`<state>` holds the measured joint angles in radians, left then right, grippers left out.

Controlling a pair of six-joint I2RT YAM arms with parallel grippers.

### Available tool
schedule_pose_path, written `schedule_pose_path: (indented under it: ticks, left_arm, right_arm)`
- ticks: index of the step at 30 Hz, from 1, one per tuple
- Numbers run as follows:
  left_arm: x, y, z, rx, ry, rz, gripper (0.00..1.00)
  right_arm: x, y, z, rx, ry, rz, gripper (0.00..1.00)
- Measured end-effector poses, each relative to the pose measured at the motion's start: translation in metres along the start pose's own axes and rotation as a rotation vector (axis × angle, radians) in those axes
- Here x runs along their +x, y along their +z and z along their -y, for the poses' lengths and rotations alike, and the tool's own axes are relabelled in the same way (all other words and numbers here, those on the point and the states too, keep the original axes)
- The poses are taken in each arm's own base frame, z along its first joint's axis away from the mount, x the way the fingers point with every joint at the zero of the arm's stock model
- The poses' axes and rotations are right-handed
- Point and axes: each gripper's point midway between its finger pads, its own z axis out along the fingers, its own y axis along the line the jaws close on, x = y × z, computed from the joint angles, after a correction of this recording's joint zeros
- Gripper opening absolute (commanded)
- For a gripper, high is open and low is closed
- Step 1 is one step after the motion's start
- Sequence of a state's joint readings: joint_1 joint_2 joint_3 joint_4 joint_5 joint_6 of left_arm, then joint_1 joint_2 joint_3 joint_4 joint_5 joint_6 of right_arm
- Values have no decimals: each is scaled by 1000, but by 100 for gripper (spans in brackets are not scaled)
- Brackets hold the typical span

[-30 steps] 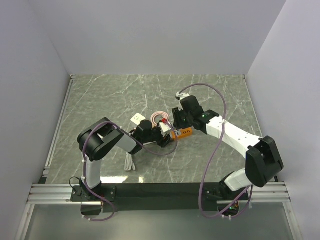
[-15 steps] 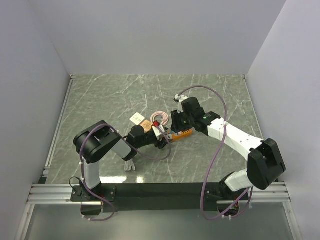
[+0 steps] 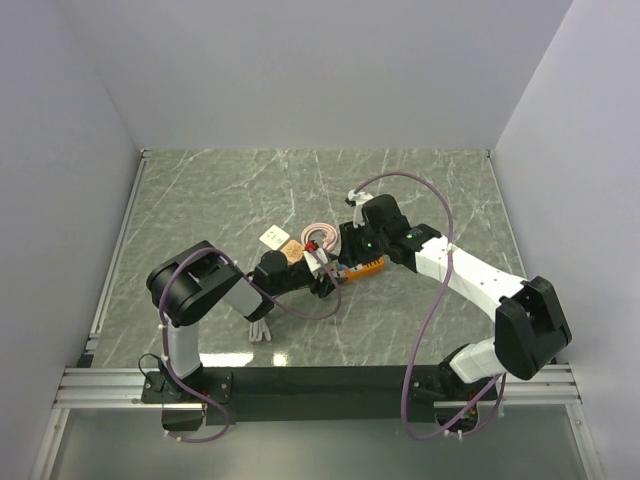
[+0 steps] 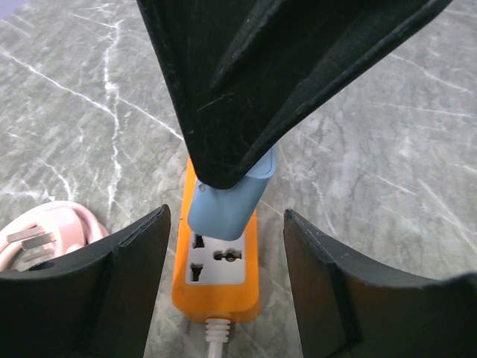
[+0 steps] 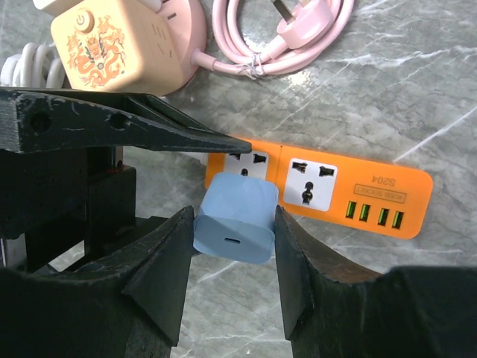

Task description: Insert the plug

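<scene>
My right gripper is shut on a light blue plug and holds it tilted just above the end socket of the orange power strip. In the left wrist view the blue plug hangs over the strip's socket face under the right gripper's black fingers; I cannot tell whether its prongs touch. My left gripper is open and straddles the strip's cord end, with both fingers apart from its sides. From above, both grippers meet at the strip at mid-table.
A coiled pink cable with its plug and a cream cube socket with a dragon print lie just behind the strip. A white cable lies near the left arm. A white adapter sits by the cube.
The left arm has raised its gripper a little, now open around the strip's end. The right gripper has shifted slightly left with the plug. Little has moved in the last half second.
</scene>
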<state>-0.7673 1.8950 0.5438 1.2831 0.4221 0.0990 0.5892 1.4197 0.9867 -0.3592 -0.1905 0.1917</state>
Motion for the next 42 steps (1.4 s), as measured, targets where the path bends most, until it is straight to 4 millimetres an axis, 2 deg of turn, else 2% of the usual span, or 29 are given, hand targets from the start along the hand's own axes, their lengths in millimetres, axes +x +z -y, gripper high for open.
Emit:
schedule_pose_path:
  ticks: [14,22,25,28,29,31,32,35,39,42]
  left_arm:
    - [-4,4,12,39,-28,12,64]
    - [-16,5,8,22,-14,40,61]
    - [-20,7,6,15,-8,51,55]
    - [-23,8,5,14,-4,58,39]
    - [-23,9,6,17,-1,59,25]
    - [-24,9,8,23,-3,60,5]
    - [-23,9,9,24,0,60,1]
    - [-24,9,9,26,6,62,1]
    - [-28,10,10,29,12,75,0]
    - [-31,11,11,29,16,84,0]
  right_arm:
    - [1,0,-4,-22,-6,-6,0]
    - [2,0,-8,-33,-14,-9,0]
    - [4,1,-10,-42,-17,-15,0]
    - [4,1,-11,-44,-20,-17,0]
    - [3,2,-11,-42,-20,-11,0]
    - [3,2,-11,-42,-26,-10,0]
    - [3,1,-11,-42,-26,-9,0]
    - [1,1,-11,-38,-19,-5,0]
    - [1,-4,-10,-32,-14,13,18]
    - [2,-7,-11,-31,-12,21,22]
